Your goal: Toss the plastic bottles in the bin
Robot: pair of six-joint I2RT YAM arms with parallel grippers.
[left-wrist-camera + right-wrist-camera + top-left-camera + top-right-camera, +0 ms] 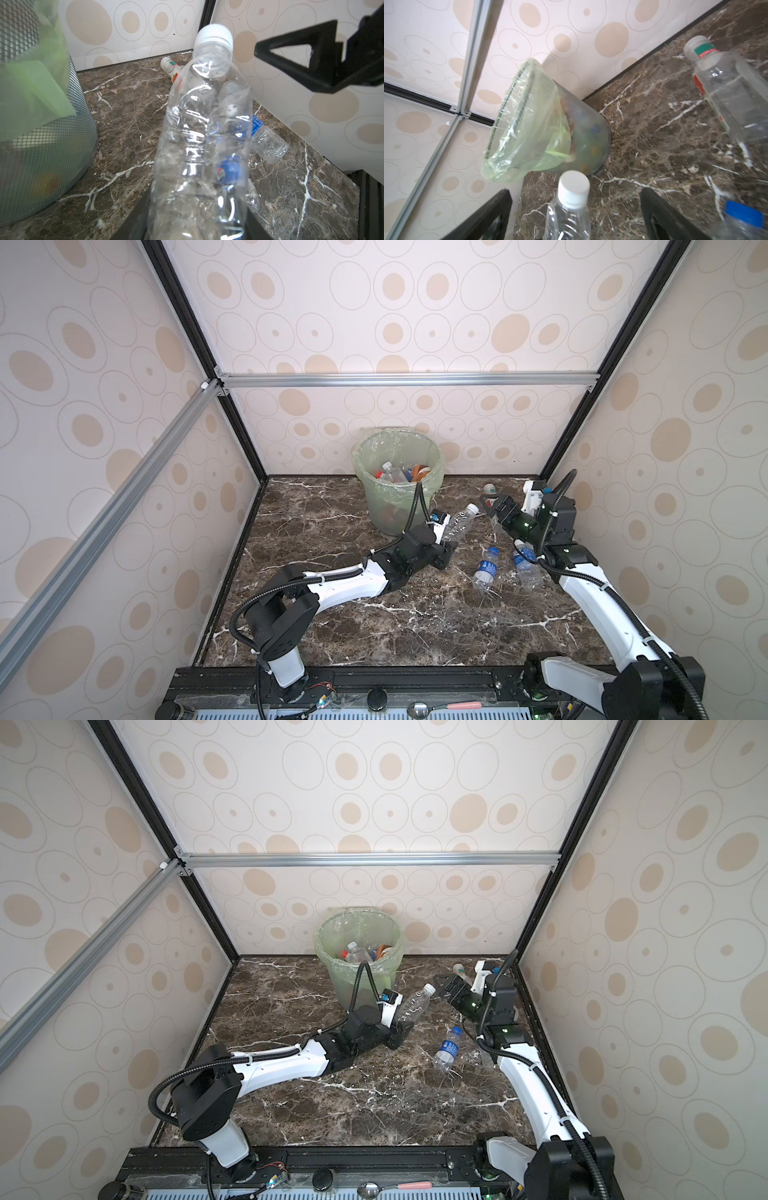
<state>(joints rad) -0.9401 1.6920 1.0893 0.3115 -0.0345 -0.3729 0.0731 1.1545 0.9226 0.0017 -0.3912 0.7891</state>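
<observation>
Grips in the left claw (449,548) the base of a crushed clear bottle (459,526), tilted, with the white cap toward the right claw (490,512). Holds the right claw spread wide and empty, near that cap, not touching. Farther out, near the right edge of the bench (332,614): two blue-labelled bottles (485,568), lying. In the far right corner: a green-and-red-labelled bottle (489,489). At the middle of the far edge: the bin (362,456), with several bottles inside.

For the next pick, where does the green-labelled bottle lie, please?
In both top views, the green-labelled bottle lies back right, just beyond the right gripper.
</observation>
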